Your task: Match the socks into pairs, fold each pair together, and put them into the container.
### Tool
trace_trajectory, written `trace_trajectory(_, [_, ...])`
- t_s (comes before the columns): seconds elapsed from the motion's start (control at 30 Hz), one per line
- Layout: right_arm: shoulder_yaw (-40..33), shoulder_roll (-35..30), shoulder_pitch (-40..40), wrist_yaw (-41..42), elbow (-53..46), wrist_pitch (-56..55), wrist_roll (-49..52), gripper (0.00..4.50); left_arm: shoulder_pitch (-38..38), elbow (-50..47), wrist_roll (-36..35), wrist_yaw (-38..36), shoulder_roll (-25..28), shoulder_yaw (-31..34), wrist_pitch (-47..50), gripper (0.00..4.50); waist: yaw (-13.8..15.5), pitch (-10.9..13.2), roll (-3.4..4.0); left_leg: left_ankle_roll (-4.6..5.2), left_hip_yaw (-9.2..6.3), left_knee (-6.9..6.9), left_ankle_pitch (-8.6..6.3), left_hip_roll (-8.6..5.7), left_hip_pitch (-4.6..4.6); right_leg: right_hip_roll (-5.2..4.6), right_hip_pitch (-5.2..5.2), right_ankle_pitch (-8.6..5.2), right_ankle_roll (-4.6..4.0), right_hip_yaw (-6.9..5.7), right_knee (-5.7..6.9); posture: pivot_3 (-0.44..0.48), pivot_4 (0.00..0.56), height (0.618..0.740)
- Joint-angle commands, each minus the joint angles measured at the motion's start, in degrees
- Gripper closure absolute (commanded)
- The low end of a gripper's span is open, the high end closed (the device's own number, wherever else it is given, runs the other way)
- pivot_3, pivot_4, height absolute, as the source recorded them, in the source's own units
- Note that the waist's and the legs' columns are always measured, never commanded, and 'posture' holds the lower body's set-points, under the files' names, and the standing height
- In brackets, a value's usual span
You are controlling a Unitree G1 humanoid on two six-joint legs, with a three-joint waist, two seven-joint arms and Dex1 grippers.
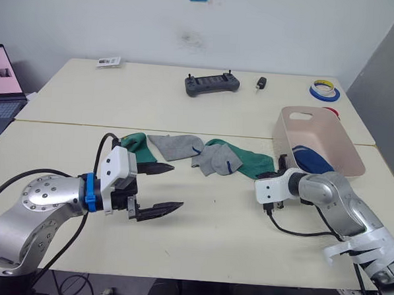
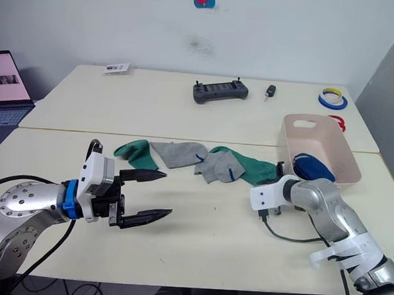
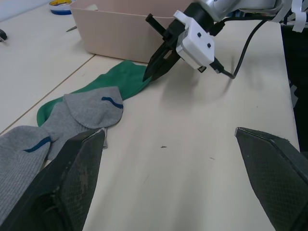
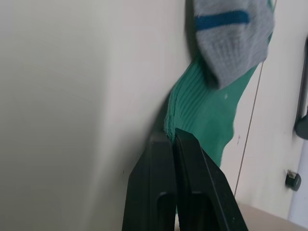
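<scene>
Left eye view showed the bench (image 1: 199, 233), then the container (image 1: 345, 152) holding a blue sock (image 1: 313, 158). Left gripper (image 1: 167, 187) hovered, fingers spread. Right gripper (image 4: 168, 139), fingers pressed together, pinched a green sock (image 4: 207, 120).

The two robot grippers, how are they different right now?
The left gripper has its fingers spread wide open and holds nothing, while the right gripper has its fingers shut on the edge of a green sock. The left gripper sits near the grey socks; the right gripper sits close beside the container. Both have two black fingers.
</scene>
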Motion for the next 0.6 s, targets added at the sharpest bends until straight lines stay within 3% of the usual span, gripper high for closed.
trace_trajectory(0.03, [-4.6,-1.8,-1.0,3.8,-4.3,2.3,5.2,4.49,-0.3,0.8,1.5,0.4,0.0,-0.2,-2.0,0.00,0.0,0.0,0.00,0.00,0.00,0.00,0.00,-0.01,0.00,0.00,0.00,0.00,0.00,0.00,0.00,0.000,0.150,0.740])
trace_trajectory(0.23, [-7.3,-4.4,-8.9,9.1,-3.4,3.0,10.7,4.49,-1.2,1.9,2.6,1.4,-1.4,-0.8,-3.0,0.00,-0.1,0.0,0.02,0.01,0.02,0.01,0.00,0.00,0.01,-0.01,-0.01,0.00,0.00,0.01,0.01,0.000,0.150,0.740])
trace_trajectory(0.6, [-6.2,-3.2,-25.7,4.6,12.6,-5.0,8.0,4.49,-3.4,3.3,3.7,3.4,-3.6,-2.1,-3.9,0.00,-0.1,0.0,0.03,0.01,0.07,0.01,0.00,-0.01,-0.02,-0.05,-0.06,0.00,-0.01,0.01,0.00,0.000,0.150,0.740])
